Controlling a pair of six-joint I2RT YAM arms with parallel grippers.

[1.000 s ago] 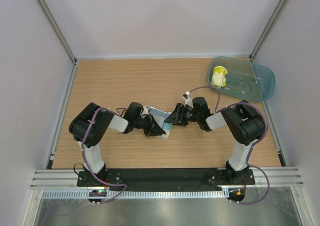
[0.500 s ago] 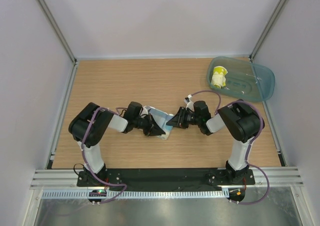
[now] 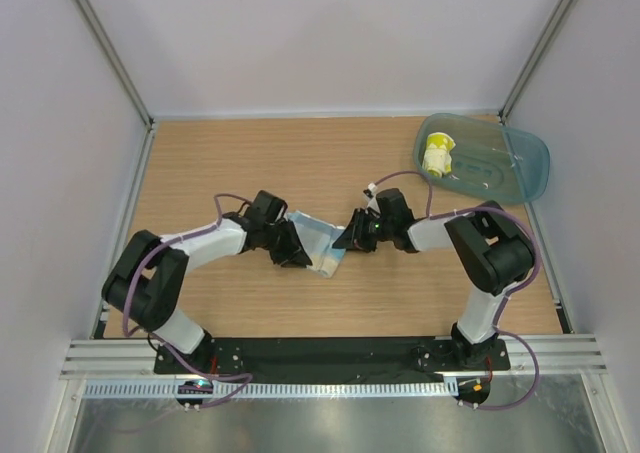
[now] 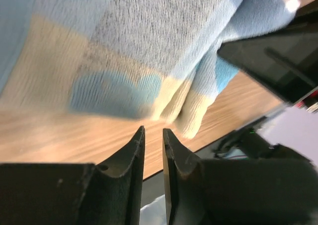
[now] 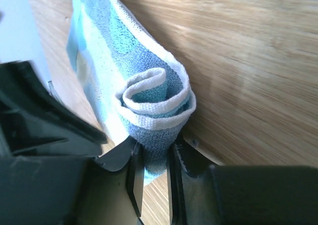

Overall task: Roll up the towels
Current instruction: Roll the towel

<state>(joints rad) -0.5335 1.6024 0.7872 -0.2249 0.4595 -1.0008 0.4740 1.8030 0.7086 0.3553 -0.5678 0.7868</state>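
The left claw (image 4: 153,131) stood slightly parted and empty, just short of the light blue cloth towel (image 3: 318,235). The towel lay partly rolled on the wooden desk (image 3: 230,163) between both arms, its coiled end facing the right claw (image 5: 154,153), which clenched it.

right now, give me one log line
left hand: slightly open, empty | right hand: shut on blue towel roll | yellow towel: in tray
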